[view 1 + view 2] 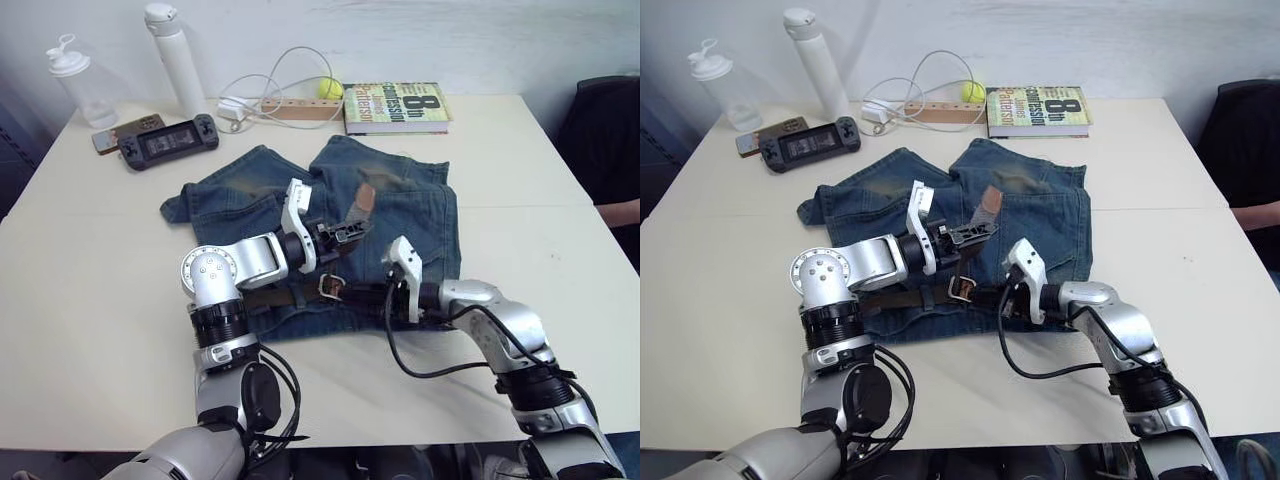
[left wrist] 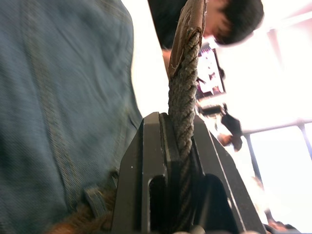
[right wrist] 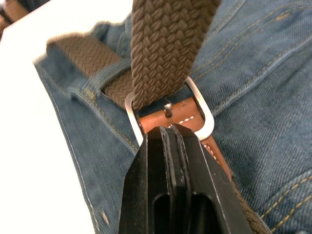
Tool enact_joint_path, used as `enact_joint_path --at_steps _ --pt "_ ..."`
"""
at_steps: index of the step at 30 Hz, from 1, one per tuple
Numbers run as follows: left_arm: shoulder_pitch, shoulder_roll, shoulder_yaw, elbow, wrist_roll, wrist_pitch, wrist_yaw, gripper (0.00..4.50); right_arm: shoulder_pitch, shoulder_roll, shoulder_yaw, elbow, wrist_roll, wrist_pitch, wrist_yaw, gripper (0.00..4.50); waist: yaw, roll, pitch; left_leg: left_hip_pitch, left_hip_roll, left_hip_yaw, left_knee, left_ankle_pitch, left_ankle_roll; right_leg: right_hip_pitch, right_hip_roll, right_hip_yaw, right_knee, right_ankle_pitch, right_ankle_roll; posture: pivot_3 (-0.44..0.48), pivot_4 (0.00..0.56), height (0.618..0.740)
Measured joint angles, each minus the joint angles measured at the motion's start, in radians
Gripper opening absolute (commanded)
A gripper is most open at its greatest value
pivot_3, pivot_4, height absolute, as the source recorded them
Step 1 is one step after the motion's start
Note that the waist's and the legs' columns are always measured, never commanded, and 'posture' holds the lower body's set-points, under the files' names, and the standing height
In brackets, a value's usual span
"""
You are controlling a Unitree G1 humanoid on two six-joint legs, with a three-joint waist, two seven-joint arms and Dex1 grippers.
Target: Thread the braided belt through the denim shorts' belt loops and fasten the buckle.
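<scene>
The denim shorts lie flat on the white table, waistband nearest me. The braided belt runs along the waistband under a belt loop. Its free end passes up through the silver buckle, and my left gripper is shut on that strap, holding it raised over the shorts. The tan tip sticks out beyond the fingers. My right gripper is shut on nothing, its tips in front of the tan leather tab just behind the buckle, low against the denim.
Along the far edge are a shaker bottle, a white bottle, a game console, a power strip with white cable, a yellow ball and a book. A person's arm is at the right edge.
</scene>
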Motion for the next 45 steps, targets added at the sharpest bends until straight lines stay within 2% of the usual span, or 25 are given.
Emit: enact_joint_path --at_steps 7,14,17,24,45 --pt "0.017 0.105 0.034 -0.013 -0.007 0.058 -0.007 0.00 -0.003 -0.013 0.009 0.021 -0.034 -0.079 0.031 0.02 -0.004 0.000 0.000 0.001 0.000 0.000 0.000 0.000 0.000 0.001 0.000 0.000 0.000 0.000 0.000 0.000 0.150 0.735" --pt "0.075 0.131 0.096 -0.040 -0.021 0.064 0.001 0.00 0.006 -0.005 -0.015 0.016 -0.011 -0.076 0.037 0.02 -0.003 0.000 0.000 0.001 0.000 -0.001 0.000 0.000 -0.001 0.001 0.000 0.000 0.000 0.000 0.000 0.000 0.150 0.735" --pt "0.087 0.131 0.120 -0.050 -0.021 0.064 0.012 0.00 0.002 0.006 -0.027 0.014 0.008 -0.053 0.036 0.02 -0.004 0.000 0.000 0.000 0.000 -0.001 0.000 0.000 -0.001 0.000 0.000 0.000 0.000 0.000 0.000 0.000 0.150 0.735" --pt "0.087 0.067 0.198 -0.080 -0.021 0.027 0.077 0.00 -0.046 0.041 -0.035 0.014 0.020 -0.025 0.038 0.02 -0.004 0.000 0.000 0.000 0.000 -0.001 0.000 -0.001 -0.001 0.000 0.000 0.000 0.000 0.000 0.000 0.000 0.150 0.735" --pt "0.103 0.048 0.213 -0.118 -0.021 0.012 0.110 0.00 -0.117 0.089 0.020 0.139 -0.020 -0.074 0.096 0.02 -0.006 0.000 0.000 0.000 0.000 -0.001 0.000 -0.001 -0.001 -0.001 0.000 0.000 0.000 0.000 0.000 0.000 0.150 0.735"
